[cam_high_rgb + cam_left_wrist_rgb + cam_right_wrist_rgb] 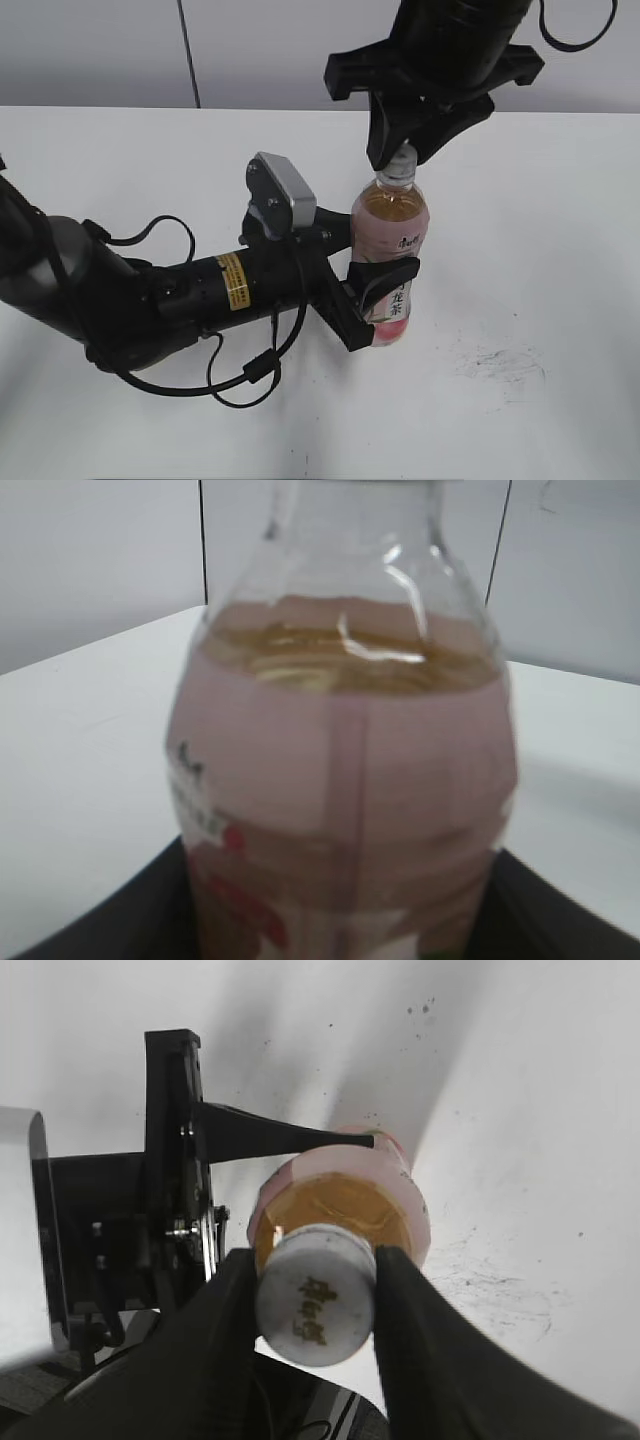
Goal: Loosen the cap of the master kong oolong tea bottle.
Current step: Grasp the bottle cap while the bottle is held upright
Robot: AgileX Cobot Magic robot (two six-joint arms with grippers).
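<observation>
The tall clear plastic bottle of amber tea [391,262] stands upright mid-table, the left gripper [376,290] clamped around its pink label; the right gripper [316,1305] pinches its small white screw cap [314,1305] from above.

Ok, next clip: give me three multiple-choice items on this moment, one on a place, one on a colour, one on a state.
1. Where does the left claw hold the master kong oolong tea bottle?
A. at the neck
B. around the lower body
C. under the base

2. What colour is the cap?
A. white
B. red
C. green

3. How does the right claw stand?
A. open, off to the side of the bottle
B. shut on the cap
C. lying on the table

Answers: 1 B, the exterior view shows the black fingers around the labelled lower part. 2 A, the right wrist view shows a white top with a dark mark. 3 B, both fingers press against the cap's sides.
</observation>
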